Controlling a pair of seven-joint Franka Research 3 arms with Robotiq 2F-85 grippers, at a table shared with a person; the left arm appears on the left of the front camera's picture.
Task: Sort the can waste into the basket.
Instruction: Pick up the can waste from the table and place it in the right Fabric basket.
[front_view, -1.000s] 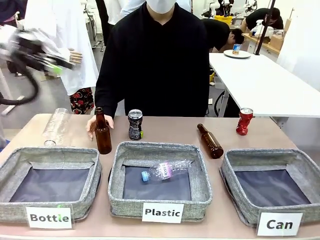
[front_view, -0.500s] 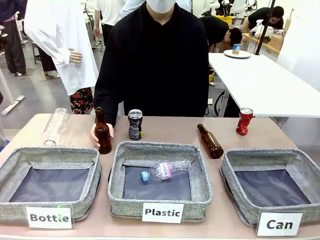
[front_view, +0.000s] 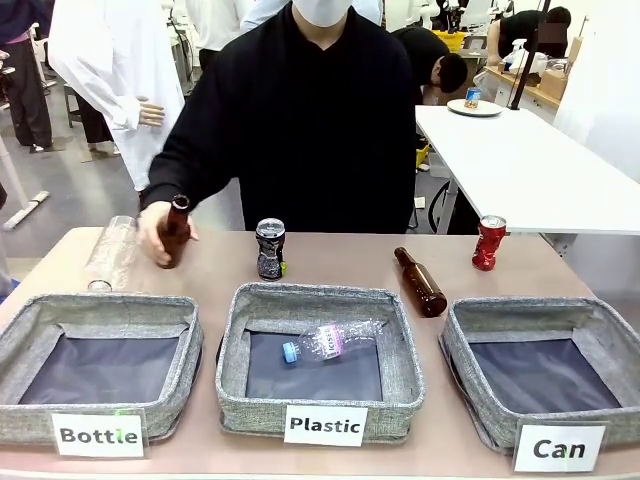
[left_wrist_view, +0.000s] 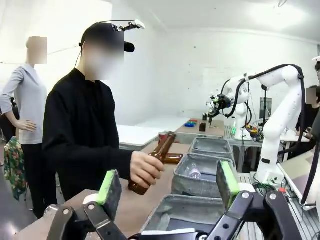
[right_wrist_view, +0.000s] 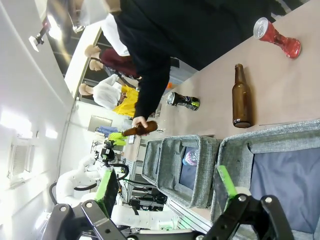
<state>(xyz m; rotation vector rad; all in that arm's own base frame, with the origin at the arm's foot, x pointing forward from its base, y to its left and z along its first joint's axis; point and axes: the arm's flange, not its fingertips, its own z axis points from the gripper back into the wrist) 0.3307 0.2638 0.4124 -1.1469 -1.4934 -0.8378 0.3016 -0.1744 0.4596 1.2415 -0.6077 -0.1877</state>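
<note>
Sorting table, opening stage: we judge the can sorting not yet begun, since the basket (front_view: 530, 312) with the white card "Can" (front_view: 559, 448) shows only its dark floor. Both pieces of can waste stand on the table beyond the baskets. The black-and-silver can (front_view: 270, 248) is just behind the middle basket (front_view: 236, 380), marked "Plastic" (front_view: 325, 426). The red can (front_view: 489, 243) stands at the far right, past the Can basket. The left gripper (left_wrist_view: 169, 184) and the right gripper (right_wrist_view: 166, 184) each hold their green pads wide apart with nothing between them, well clear of the cans. Across the table a person's hand (front_view: 155, 232) grips a tilted brown bottle (front_view: 175, 235) behind the basket (front_view: 180, 390) marked "Bottle" (front_view: 98, 435). A second brown bottle (front_view: 420, 283) lies between the Plastic and Can baskets. We reckon the next move calls for a reach to one upright can, likely the red one, jaws set around its dented waist. We cannot read the print on the cans.
</note>
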